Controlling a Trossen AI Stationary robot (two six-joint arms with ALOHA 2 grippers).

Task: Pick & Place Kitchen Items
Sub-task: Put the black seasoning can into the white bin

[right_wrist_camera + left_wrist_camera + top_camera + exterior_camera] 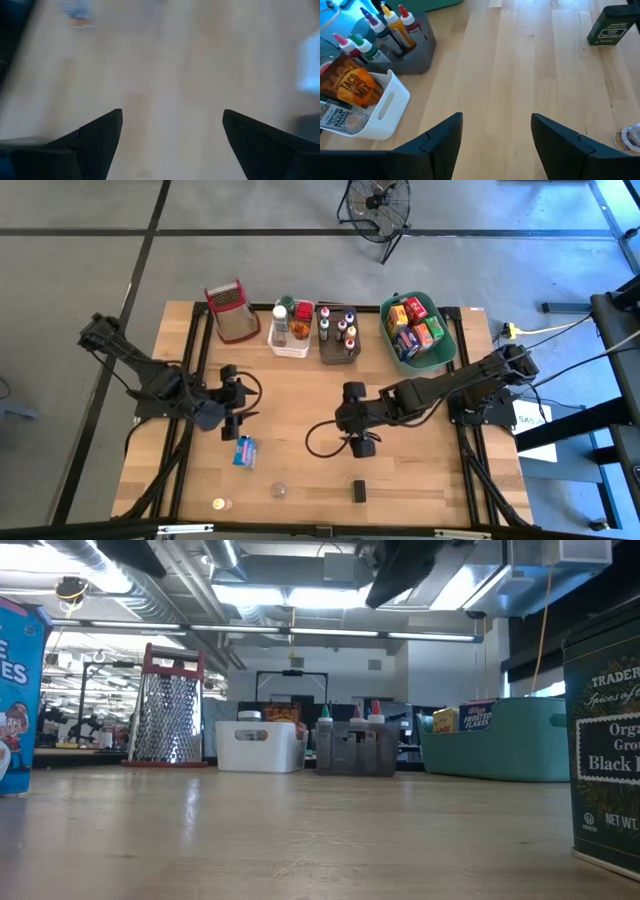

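My left gripper (pixel 238 402) hangs open over the table's left half, nothing between its fingers (pixel 496 120). My right gripper (pixel 345 420) hangs open over the middle, above bare wood (pixel 171 115). Loose kitchen items lie on the near part of the table. A blue box (pixel 244 451) stands upright just near-side of my left gripper. A clear jar (pixel 278 491), a small orange-capped jar (pixel 219 504) and a dark tin (pixel 359 491) stand upright. The left wrist view shows the tin (pixel 612 25) and a jar (pixel 630 137).
Along the far edge stand a red-rimmed grater basket (pixel 230 310), a white bin (pixel 290 330) with packets, a grey bin (pixel 338 335) of capped bottles and a green bin (pixel 418 330) of boxes. Bare wood lies between the two grippers.
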